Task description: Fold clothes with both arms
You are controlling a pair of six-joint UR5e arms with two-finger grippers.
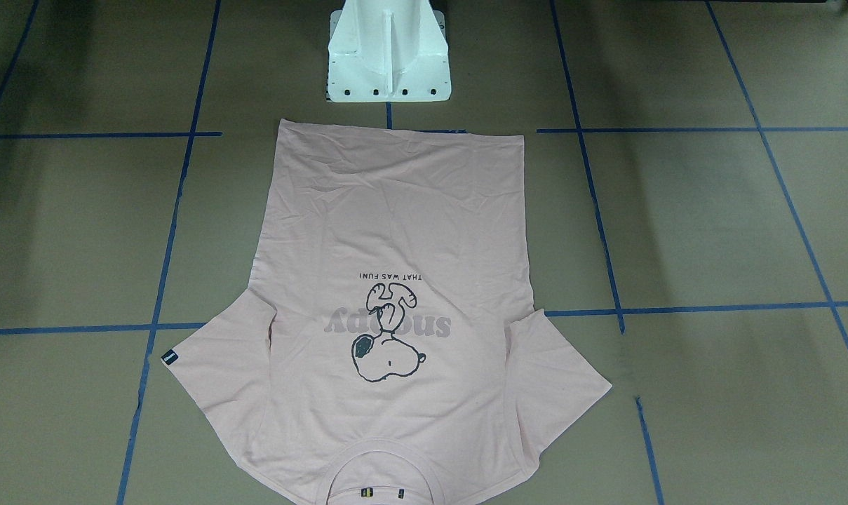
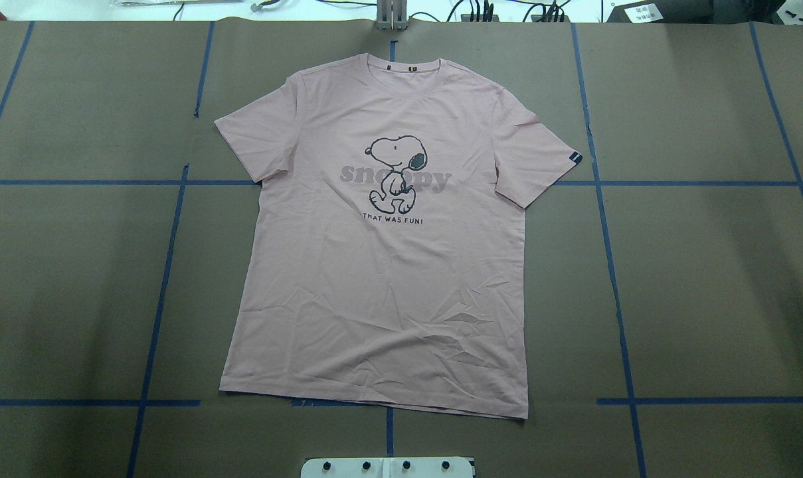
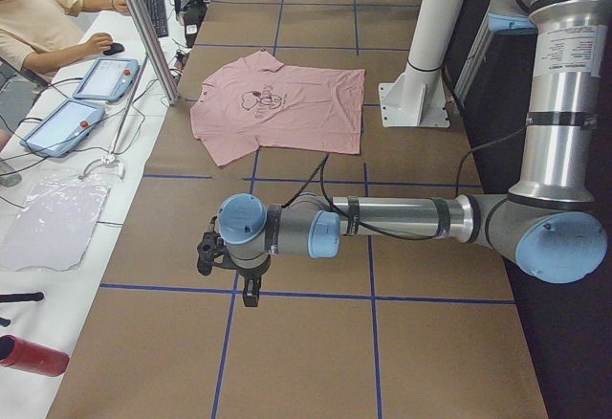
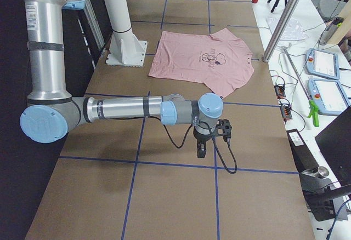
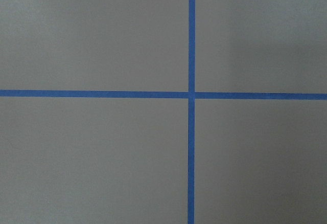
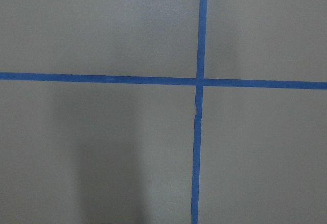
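The pale pink T-shirt [image 2: 381,265] lies flat and face up in the middle of the table, collar away from the robot, both sleeves spread; it also shows as the shirt [image 1: 395,224], [image 3: 296,113], [image 4: 192,64]. My left gripper [image 3: 251,295] hangs over bare table well off to the left of the shirt. My right gripper [image 4: 201,152] hangs over bare table well off to the right of it. Both show only in the side views, so I cannot tell whether they are open or shut. Each wrist view holds only brown table with crossing blue tape.
The white pedestal base [image 1: 388,52] stands just behind the shirt's hem. Blue tape lines [image 2: 614,285] grid the brown table. A person sits at a side desk [image 3: 57,103] with tablets; a metal post [image 3: 143,27] stands at the table's edge.
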